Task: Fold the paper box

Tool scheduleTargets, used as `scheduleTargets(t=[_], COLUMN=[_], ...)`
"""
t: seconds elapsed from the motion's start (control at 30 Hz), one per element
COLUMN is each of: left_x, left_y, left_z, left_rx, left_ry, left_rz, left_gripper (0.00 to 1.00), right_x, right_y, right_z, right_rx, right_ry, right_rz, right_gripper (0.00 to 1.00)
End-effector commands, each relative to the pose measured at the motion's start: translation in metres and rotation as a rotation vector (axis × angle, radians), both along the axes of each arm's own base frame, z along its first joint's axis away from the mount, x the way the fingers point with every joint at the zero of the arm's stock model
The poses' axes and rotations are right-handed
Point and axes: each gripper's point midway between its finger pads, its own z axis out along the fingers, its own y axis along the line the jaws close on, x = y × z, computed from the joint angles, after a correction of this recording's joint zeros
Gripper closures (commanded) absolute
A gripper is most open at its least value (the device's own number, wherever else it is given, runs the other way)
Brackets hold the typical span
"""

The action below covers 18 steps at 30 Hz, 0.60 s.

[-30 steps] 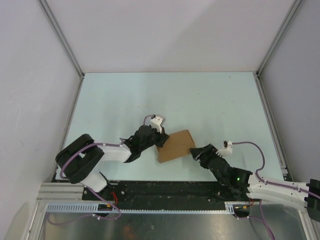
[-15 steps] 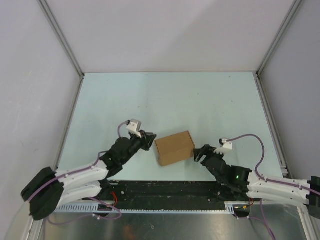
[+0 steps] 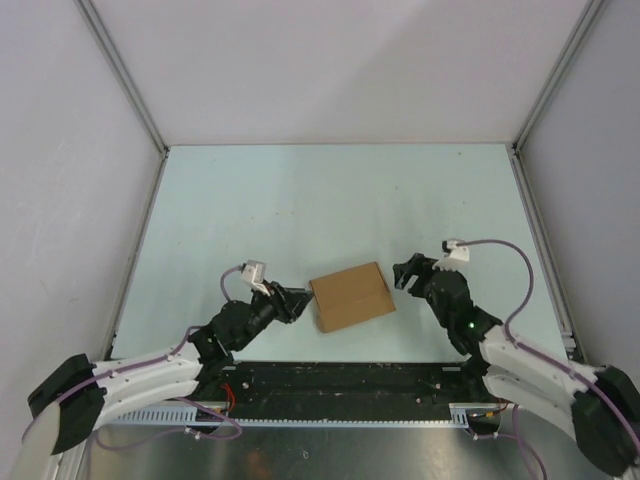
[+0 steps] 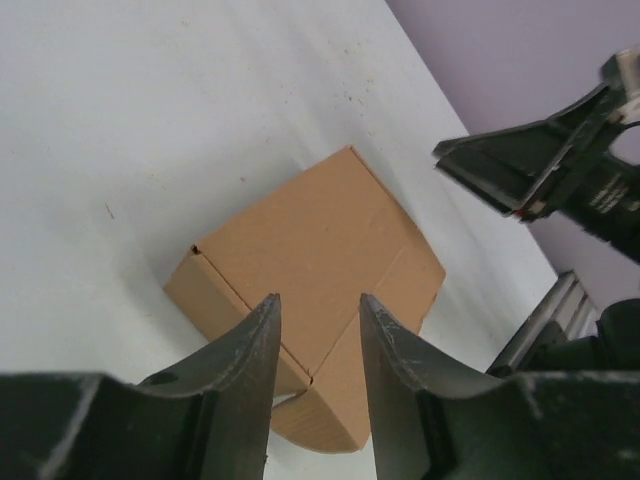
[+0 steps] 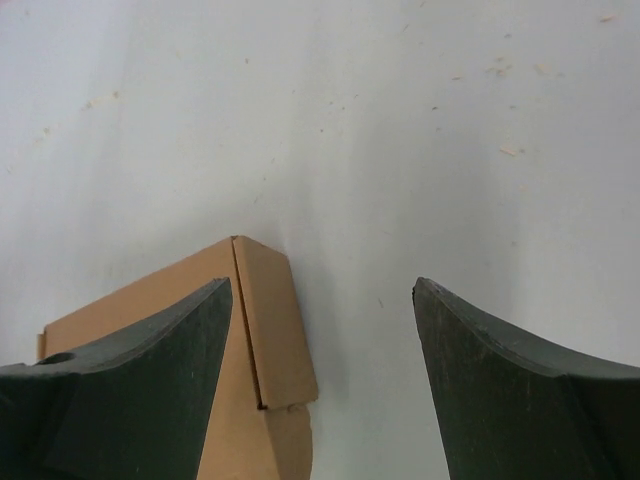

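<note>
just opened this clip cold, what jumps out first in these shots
A tan paper box, already box-shaped, sits alone near the front of the pale table. The left gripper and the right gripper flank it from either side, both open and neither clamped on it.

Pale blue-green table [image 3: 250, 200] — one closed tan paper box [image 3: 350, 296] flat near its front edge

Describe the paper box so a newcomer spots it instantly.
On the pale green table, look toward the near edge. The paper box lies between the black left gripper and right gripper. It is a closed tan cardboard block, the only brown thing there.
</note>
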Motion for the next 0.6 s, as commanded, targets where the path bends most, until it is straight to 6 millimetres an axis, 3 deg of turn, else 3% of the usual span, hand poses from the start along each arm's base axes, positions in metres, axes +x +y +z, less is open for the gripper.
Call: scheduleTargets(t=[0.0, 0.1, 0.27, 0.57], left_x=[0.003, 0.007, 0.005, 0.001], left_y=[0.008, -0.004, -0.014, -0.036], left_z=[-0.007, -0.002, -0.018, -0.024], left_rx=[-0.079, -0.074, -0.063, -0.081], left_ry=[0.022, 0.033, 0.103, 0.162], left_rz=[0.062, 0.043, 0.018, -0.059], left_gripper=[0.57, 0.55, 0.48, 0.37], right_x=[0.020, 0.027, 0.029, 0.021], right_y=[0.050, 0.061, 0.067, 0.078], right_z=[0.034, 0.026, 0.010, 0.001], right_rx=[0.063, 0.051, 0.032, 0.042], right_ry=[-0.088, -0.065, -0.028, 0.010], right_rz=[0.260, 0.299, 0.321, 0.377], right_gripper=[0.22, 0.24, 0.24, 0.24])
